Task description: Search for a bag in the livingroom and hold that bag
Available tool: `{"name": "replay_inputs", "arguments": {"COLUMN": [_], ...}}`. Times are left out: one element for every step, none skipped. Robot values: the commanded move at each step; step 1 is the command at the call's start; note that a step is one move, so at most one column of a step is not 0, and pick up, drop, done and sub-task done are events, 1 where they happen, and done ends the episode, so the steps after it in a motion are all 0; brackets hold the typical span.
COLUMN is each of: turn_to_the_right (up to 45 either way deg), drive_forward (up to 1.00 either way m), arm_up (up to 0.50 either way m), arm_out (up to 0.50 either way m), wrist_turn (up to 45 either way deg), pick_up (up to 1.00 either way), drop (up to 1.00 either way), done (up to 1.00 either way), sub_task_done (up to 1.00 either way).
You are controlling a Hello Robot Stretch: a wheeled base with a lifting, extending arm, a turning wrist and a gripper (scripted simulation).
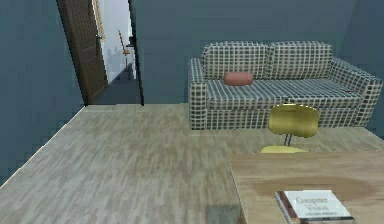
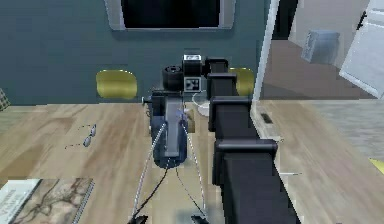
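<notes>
- Bag point(image 2: 170, 135): none can be made out; in the arm side view the blue-grey shape over the wooden surface point(image 2: 50, 145), just left of the arm point(image 2: 240, 150), is your own claw. Thin fingers run from it toward the bottom edge.
- Claw point(image 2: 163, 100): its dark wrist sits at the far end, beside the two white marker squares point(image 2: 192, 70). You cannot tell whether it holds anything; the finger spread cannot be judged.
- Same view, farther out: two yellow chairs point(image 2: 116, 83) behind the surface, a dark screen point(image 2: 170, 12) on the wall, and a small wiry item point(image 2: 88, 133) too small to identify.
- A book point(image 2: 45, 200) lies at the lower left, cut off by the edge.
- Forward view: you get a checked sofa point(image 1: 275, 80) with a pink cushion point(image 1: 238, 77), a doorway point(image 1: 110, 50), and one yellow chair point(image 1: 293, 122) at the corner of the surface.
</notes>
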Motion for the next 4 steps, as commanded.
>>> {"name": "replay_inputs", "arguments": {"turn_to_the_right": [0.0, 0.0, 0.0, 0.0], "drive_forward": [0.00, 0.00, 0.00, 0.00], "arm_up": [0.00, 0.00, 0.00, 0.00], "arm_out": [0.00, 0.00, 0.00, 0.00], "wrist_turn": [45.0, 45.0, 45.0, 42.0], "pick_up": [0.00, 0.00, 0.00, 0.00], "drop": [0.00, 0.00, 0.00, 0.00], "done": [0.00, 0.00, 0.00, 0.00], "sub_task_done": [0.00, 0.00, 0.00, 0.00]}}
